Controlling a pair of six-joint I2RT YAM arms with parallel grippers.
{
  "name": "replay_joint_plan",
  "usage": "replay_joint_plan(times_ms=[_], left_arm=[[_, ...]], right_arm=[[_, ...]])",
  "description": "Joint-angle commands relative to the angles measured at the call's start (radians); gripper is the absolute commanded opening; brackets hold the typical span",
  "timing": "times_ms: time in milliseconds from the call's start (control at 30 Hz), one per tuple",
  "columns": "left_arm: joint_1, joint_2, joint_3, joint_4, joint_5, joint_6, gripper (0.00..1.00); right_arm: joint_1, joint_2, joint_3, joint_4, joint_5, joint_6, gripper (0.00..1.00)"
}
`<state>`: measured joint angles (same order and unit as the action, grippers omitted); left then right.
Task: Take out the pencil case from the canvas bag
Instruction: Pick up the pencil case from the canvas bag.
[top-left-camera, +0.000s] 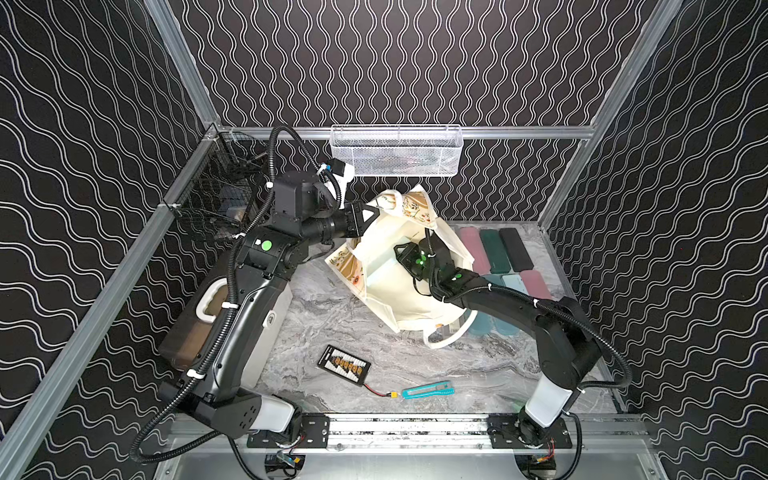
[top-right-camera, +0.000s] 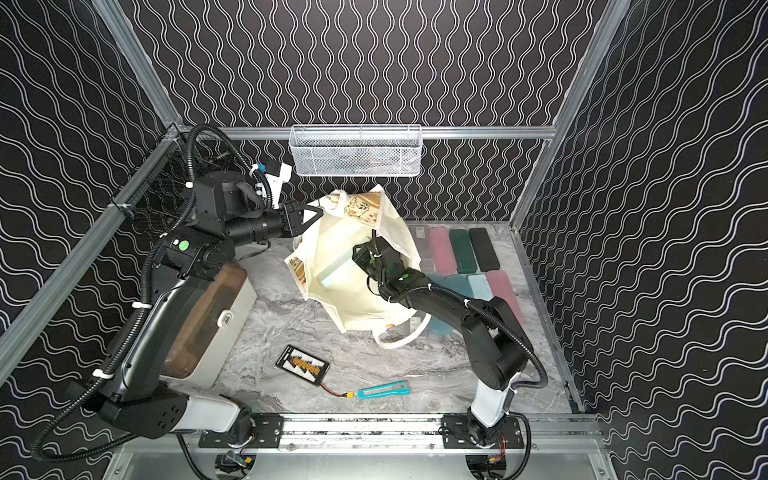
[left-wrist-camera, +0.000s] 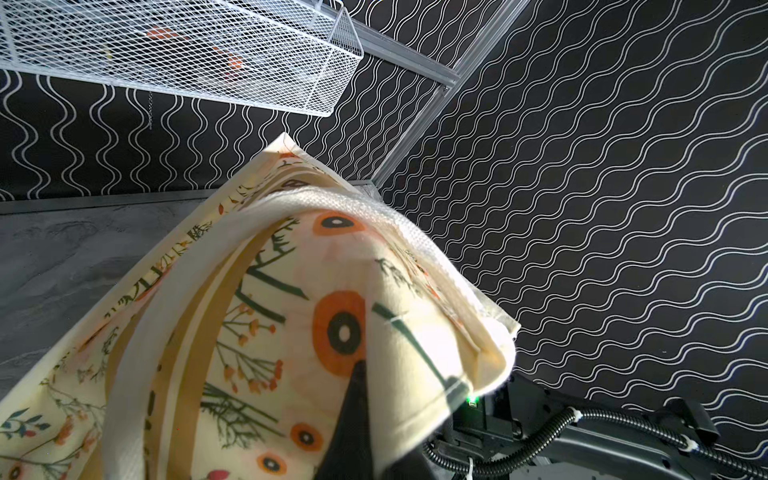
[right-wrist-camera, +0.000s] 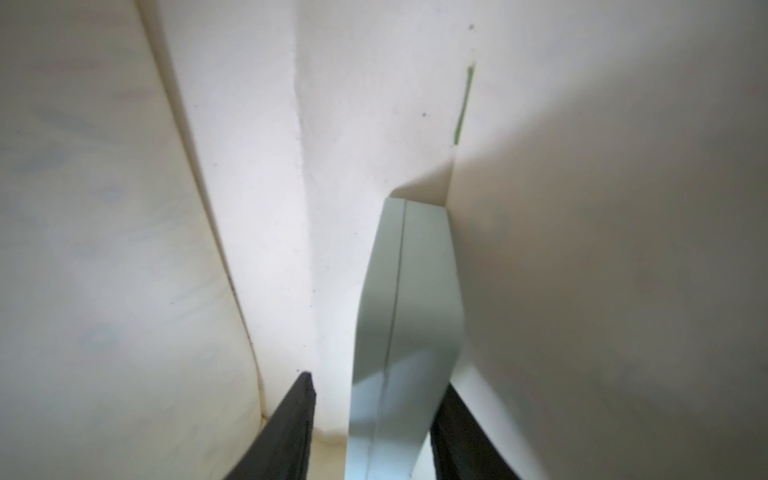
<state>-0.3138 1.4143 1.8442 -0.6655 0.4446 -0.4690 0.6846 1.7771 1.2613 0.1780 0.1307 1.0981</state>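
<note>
Wrist view alone shows right gripper parted around pencil case; left gripper pinches canvas bag.

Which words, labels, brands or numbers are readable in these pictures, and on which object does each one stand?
No text can be read with certainty.
black connector board: white markings, too small to read.
brown-and-white box: a small emblem on its side, blurred, no letters legible.
canvas bag: only a flower print, no words.
</note>
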Motion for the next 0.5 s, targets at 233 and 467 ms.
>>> replay_joint_plan(times_ms=[233,467], left_arm=[[0.001,-0.009,-0.002,0.094,0.006,0.007,0.00],[0.002,-0.005,-0.011,0.087,-0.010,0.011,0.00]], right_arm=[[-0.002,-0.005,0.012,-0.076,0.035,-0.015,0.31],[0.001,-0.045,0.016,-0.119,0.033,-0.135,0.24]])
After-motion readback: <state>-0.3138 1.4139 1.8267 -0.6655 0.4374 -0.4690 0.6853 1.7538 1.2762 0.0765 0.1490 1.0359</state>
